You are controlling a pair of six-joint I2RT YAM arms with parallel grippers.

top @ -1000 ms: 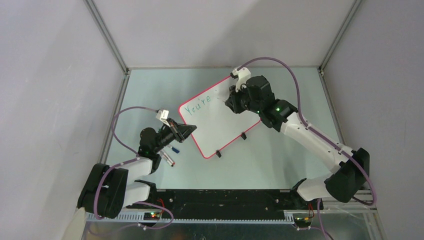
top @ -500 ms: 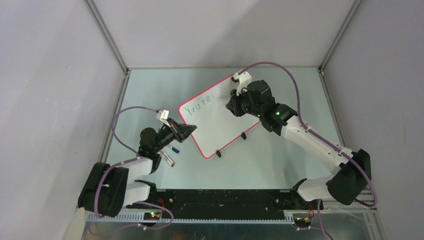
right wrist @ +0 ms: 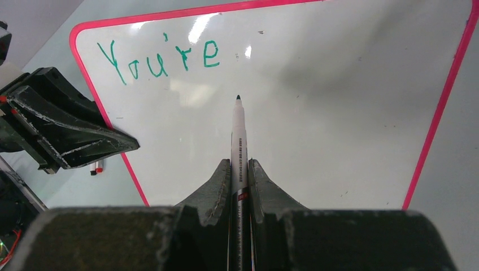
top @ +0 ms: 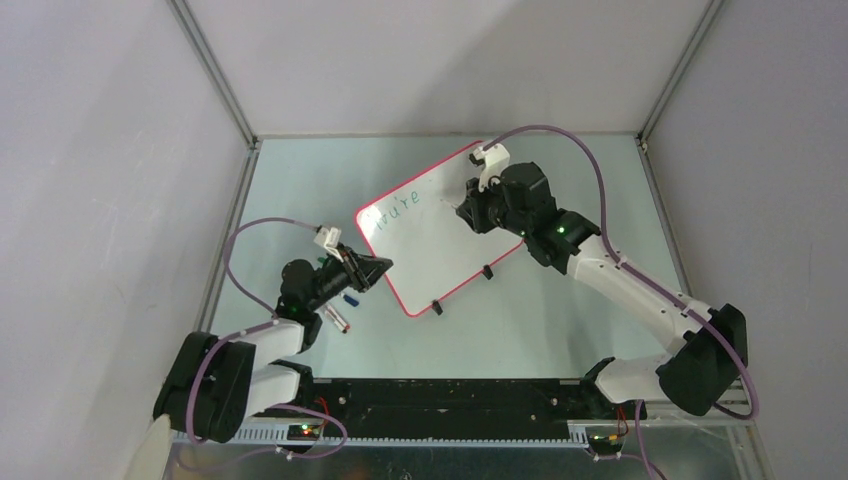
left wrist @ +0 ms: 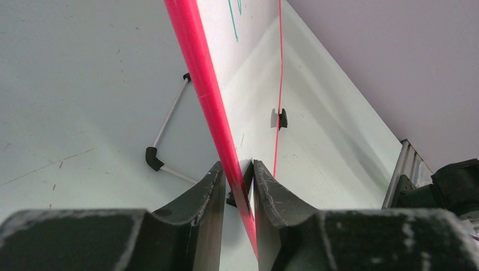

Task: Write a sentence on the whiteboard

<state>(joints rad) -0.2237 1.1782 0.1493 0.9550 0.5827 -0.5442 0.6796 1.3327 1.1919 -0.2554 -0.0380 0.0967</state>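
Top external view, left to right: the left gripper (top: 378,265) sits at the middle of the whiteboard's left edge. In the left wrist view its jaws are narrowly parted and straddle the red-pink rim, one finger (left wrist: 213,180) against the rim and a dark sliver of gap on the other side, so no firm clamp is visible. Just beside the left arm, a loose pen (top: 338,318) and a small blue piece (top: 351,298) lie on the pale green table (top: 560,300) (too small to tell whether the blue piece is a cap). The whiteboard sits mid-table, turned diagonally, with two black clip feet (top: 437,307) on its near-right edge. The word "You're" (right wrist: 158,59) is written in green near its far-left corner. The right gripper (top: 464,204) is over the far part of the board, jaws closed tight on a white marker (right wrist: 238,135). The marker points at bare white surface to the right of and below the word. Whether its tip touches the board cannot be told.
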